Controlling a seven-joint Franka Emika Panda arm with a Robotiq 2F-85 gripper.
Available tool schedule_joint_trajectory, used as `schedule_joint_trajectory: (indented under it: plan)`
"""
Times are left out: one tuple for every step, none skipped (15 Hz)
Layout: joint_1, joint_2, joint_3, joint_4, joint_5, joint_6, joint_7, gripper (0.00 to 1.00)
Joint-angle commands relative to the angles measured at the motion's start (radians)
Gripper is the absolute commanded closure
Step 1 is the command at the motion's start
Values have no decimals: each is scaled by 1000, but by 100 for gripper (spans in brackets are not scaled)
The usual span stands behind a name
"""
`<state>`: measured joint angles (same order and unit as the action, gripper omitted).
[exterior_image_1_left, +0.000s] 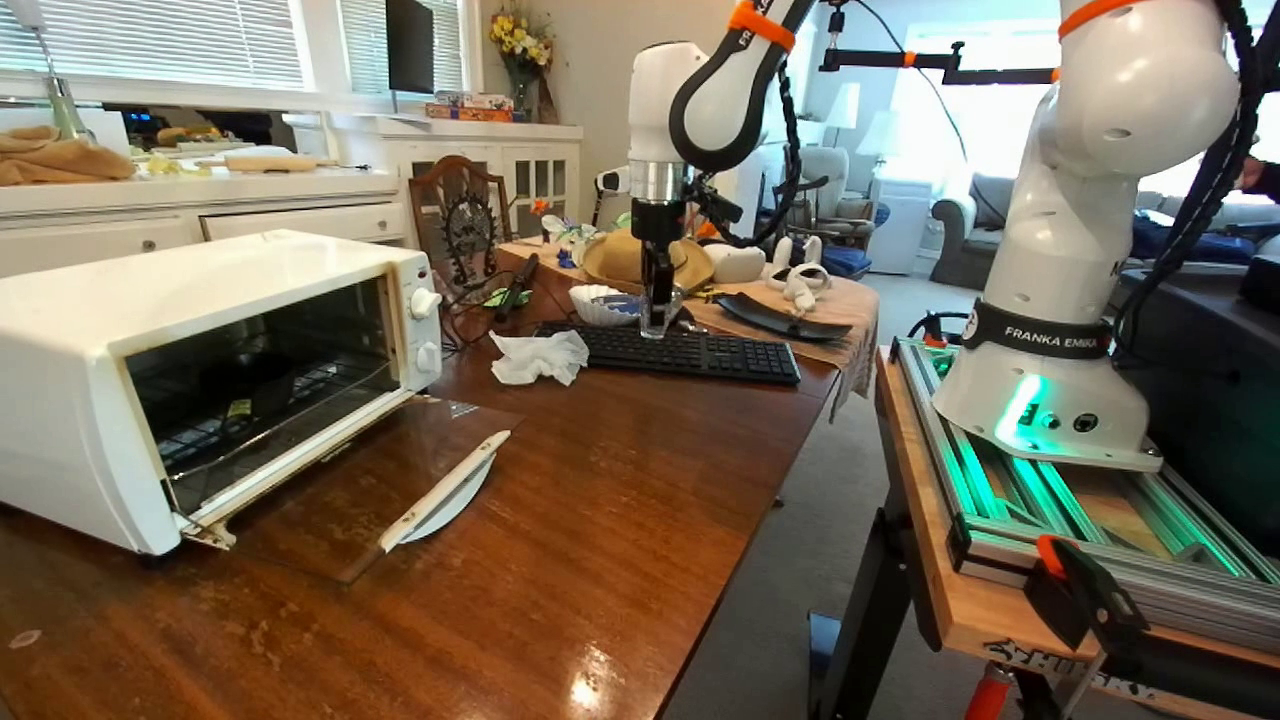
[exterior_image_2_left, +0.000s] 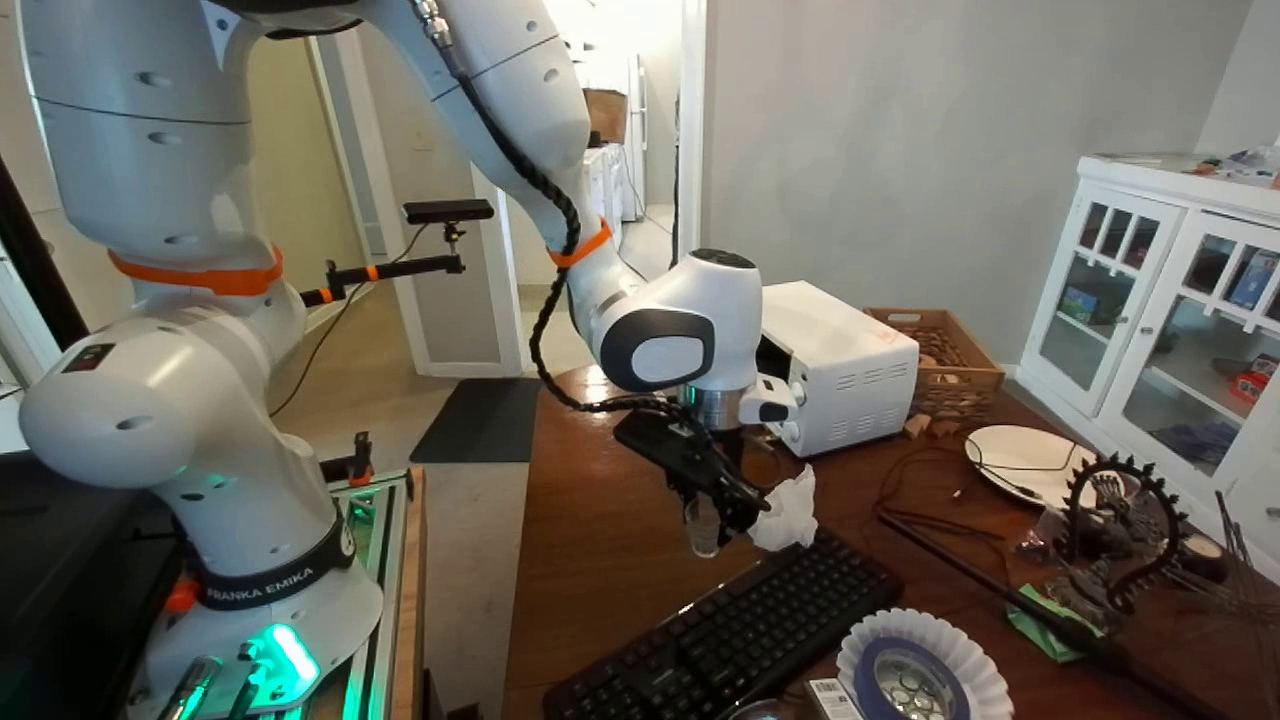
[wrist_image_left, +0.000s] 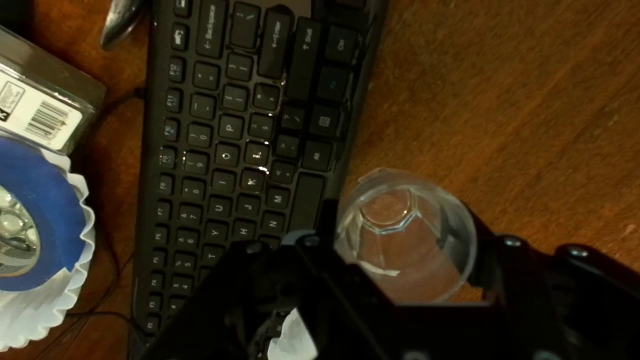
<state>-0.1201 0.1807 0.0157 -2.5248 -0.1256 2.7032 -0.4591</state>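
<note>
My gripper is shut on a clear faceted cup, one finger on either side of its wall. The cup's open mouth faces the wrist camera, and it looks hollow. In both exterior views the cup hangs nearly upright below the fingers, close to the black keyboard. From above, the keyboard lies just left of the cup, with brown wooden table under and to the right of it. How far the cup's base is from the table, I cannot tell. A crumpled white tissue lies beside the keyboard.
A white toaster oven stands with its glass door lowered onto the table. A fluted white bowl holding a blue tape roll and a small box sit beyond the keyboard. A wicker basket and white plate are farther off.
</note>
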Motion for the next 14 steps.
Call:
schedule_joint_trajectory:
  plan:
    - [21,22,1,28,-4,-15,8,70]
    - [34,27,7,43,-14,-20,18,70]
    - [55,29,18,69,-27,-31,30,70]
    - [78,34,23,97,-49,-60,48,70]
    - [101,50,43,142,-53,-103,46,70]
    - [123,72,58,189,-59,-154,45,70]
    - [145,99,76,240,-65,-203,37,70]
    - [162,122,93,290,-64,-256,22,70]
    - [181,143,109,341,-64,-309,15,70]
    - [191,170,125,395,-53,-370,-2,70]
    - [204,196,132,443,-56,-427,1,70]
    - [211,225,135,488,-60,-472,-3,70]
    - [220,246,132,516,-74,-490,10,70]
    - [227,267,122,541,-95,-500,26,70]
